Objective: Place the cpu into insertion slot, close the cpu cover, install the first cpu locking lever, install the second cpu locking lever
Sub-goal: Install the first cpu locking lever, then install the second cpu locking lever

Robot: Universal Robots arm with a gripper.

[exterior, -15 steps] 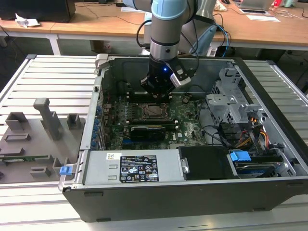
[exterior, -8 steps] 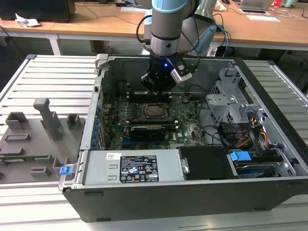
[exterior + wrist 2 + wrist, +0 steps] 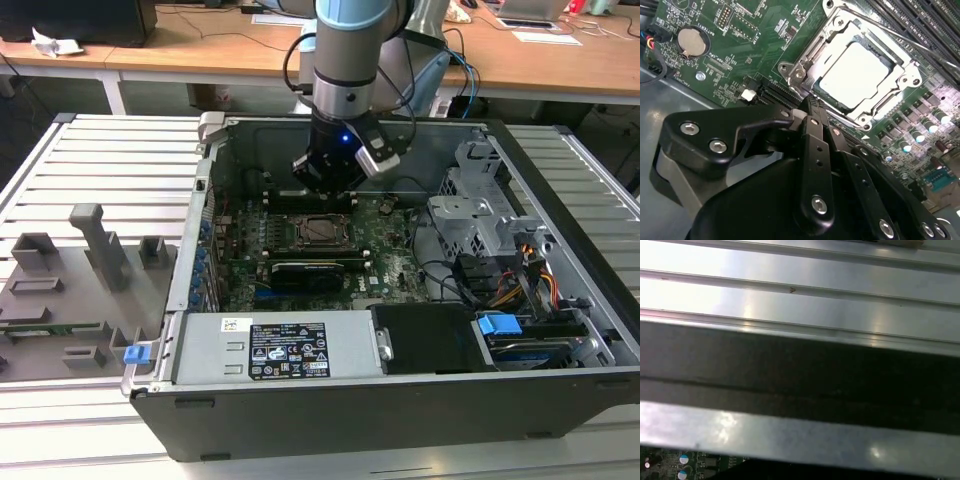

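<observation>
In the exterior view my gripper (image 3: 326,185) hangs inside the open computer case, just above the far edge of the insertion slot (image 3: 322,230) on the green board. The second wrist view shows the cpu (image 3: 855,70), silvery and square, lying flat in the slot. The cpu cover (image 3: 875,107) lies down around it as a metal frame. A thin wire locking lever (image 3: 920,45) runs along one side of the socket; whether it is latched I cannot tell. My gripper (image 3: 808,104) is shut with nothing in it, its tip close to a corner of the socket.
A long black card (image 3: 315,270) lies just in front of the socket. The power supply (image 3: 280,350) and a drive cage (image 3: 480,215) with cables crowd the case. Grey fixtures (image 3: 90,250) stand on the ribbed table. A coin cell (image 3: 691,41) and memory slots (image 3: 920,20) flank the socket.
</observation>
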